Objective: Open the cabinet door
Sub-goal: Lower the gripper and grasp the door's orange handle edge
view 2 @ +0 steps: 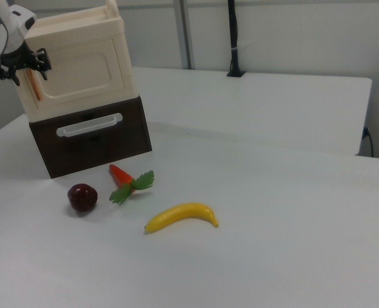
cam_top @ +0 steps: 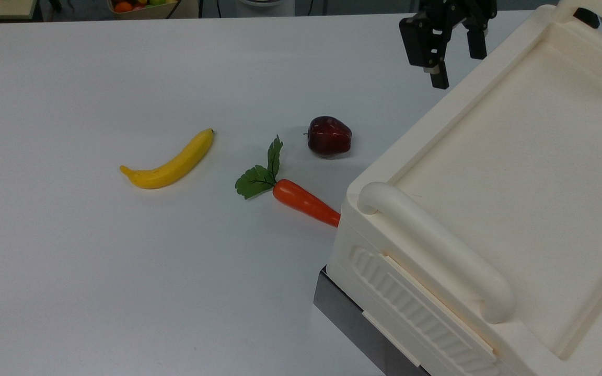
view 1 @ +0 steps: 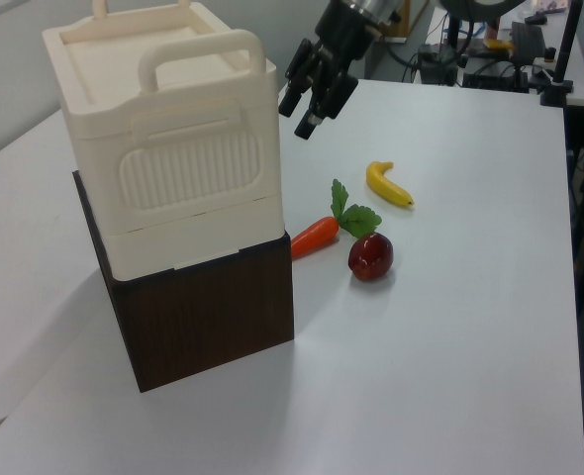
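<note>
The cabinet door (view 2: pixel 77 77) sits shut on the front of the cream cabinet (view 1: pixel 163 148), above a dark wooden base with a drawer (view 2: pixel 90 128), its copper strip (view 2: pixel 33 86) at the right view's left edge. The gripper (view 2: pixel 21 67) hangs beside that edge, fingers spread apart, holding nothing. An apple (cam_top: pixel 329 136), carrot (cam_top: pixel 305 202) and banana (cam_top: pixel 170 162) lie on the white table (cam_top: pixel 97 261).

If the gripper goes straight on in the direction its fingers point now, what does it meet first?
Probably the white table beside the cabinet. In the left view the open gripper points down and slightly toward the cabinet, so it might graze the cabinet door; the depth is unclear.
</note>
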Tool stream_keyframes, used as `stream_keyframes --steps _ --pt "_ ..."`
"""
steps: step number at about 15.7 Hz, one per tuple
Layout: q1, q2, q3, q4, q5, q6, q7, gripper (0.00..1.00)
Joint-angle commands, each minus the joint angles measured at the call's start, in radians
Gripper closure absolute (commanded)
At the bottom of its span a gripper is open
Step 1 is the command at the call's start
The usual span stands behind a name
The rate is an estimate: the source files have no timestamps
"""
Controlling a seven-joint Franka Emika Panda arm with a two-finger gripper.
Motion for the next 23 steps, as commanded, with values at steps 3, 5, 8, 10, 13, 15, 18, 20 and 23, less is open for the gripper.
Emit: stream_keyframes --steps 3,5,8,10,13,15,18,20,23 --pt "0.020 0.044 -0.002 0.033 0.020 0.064 0.012 0.45" --pt "0.021 0.044 -0.002 0.033 0.014 0.064 0.006 0.56" --pt "0.026 0.042 -0.002 0.031 0.009 0.056 0.003 0.63" --pt "0.027 0.036 -0.002 0.030 0.004 0.052 0.003 0.67" --pt "0.027 0.030 -0.002 0.025 0.004 0.047 0.003 0.71" --pt "0.027 0.030 -0.002 0.024 0.004 0.036 0.003 0.74" --pt "0.026 0.030 -0.002 0.024 0.003 0.012 0.002 0.82" --pt "0.026 0.027 -0.002 0.024 0.004 -0.010 0.002 0.90" --pt "0.024 0.021 -0.002 0.025 0.006 -0.039 0.006 0.96"
